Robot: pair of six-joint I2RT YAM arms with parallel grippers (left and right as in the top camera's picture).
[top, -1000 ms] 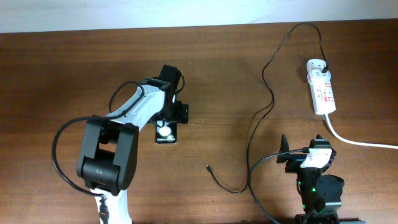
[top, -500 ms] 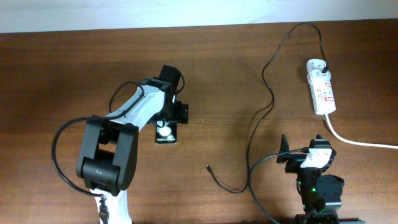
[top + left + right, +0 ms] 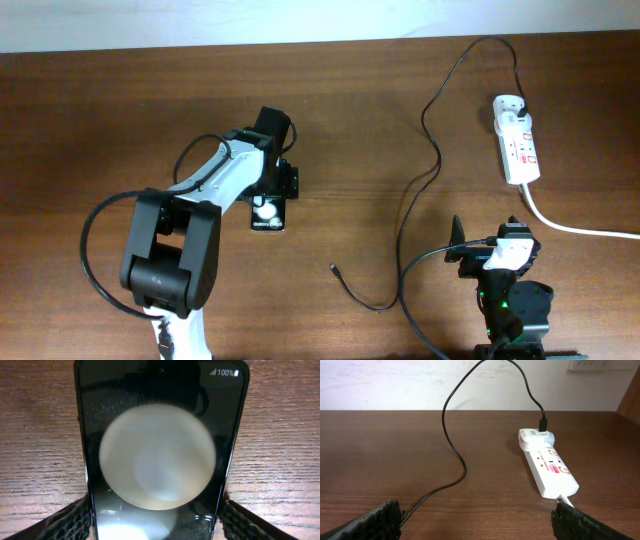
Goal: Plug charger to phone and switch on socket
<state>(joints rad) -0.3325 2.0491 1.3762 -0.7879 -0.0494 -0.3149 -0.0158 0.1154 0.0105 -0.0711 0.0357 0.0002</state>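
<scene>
Phone (image 3: 160,435) flat on table (image 3: 90,110), screen up, left of centre. My left claw (image 3: 157,510) straddles it, one finger at each long edge; pinching or only beside it, I cannot tell. Charger cable (image 3: 465,469) loops over the right half, plug tip (image 3: 333,267) lying loose, well apart from phone. Other end is plugged into the power strip (image 3: 550,472), far right. My right claw (image 3: 475,515) is parted, holding nothing.

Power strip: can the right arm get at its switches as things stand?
Probably yes. The right gripper, open, faces the power strip across bare table; the charger cable curves off to the side, and only the white cord lies near the strip's close end.
</scene>
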